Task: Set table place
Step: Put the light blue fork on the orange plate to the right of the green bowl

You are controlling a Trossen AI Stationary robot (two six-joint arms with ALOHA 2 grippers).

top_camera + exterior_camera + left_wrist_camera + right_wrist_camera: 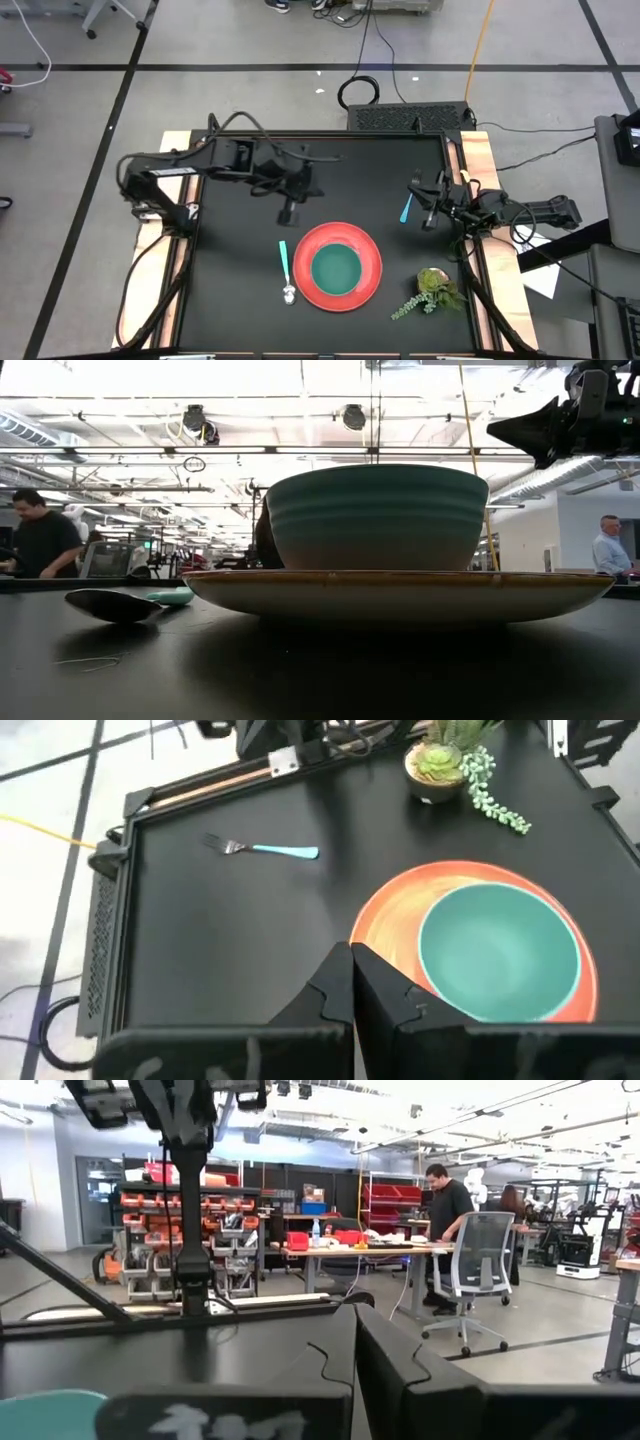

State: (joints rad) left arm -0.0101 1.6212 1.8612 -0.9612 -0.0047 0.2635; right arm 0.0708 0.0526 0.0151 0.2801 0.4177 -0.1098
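The red plate (372, 284) lies flat on the black table (230, 300), near its front middle, and a green bowl (336, 268) stands on it; both also show in the left wrist view (385, 915) (500, 950). A spoon (286, 270) with a teal handle lies left of the plate. A fork (406, 208) with a blue handle lies right of and beyond the plate. My left gripper (288, 212) is shut and empty above the table, beyond the plate's left side. My right gripper (428, 218) is shut and empty just right of the fork.
A small potted succulent (435, 288) with a trailing stem stands at the front right, next to the plate. Light wood strips (478, 170) run along the table's left and right sides. People stand in the room beyond the table (40, 535).
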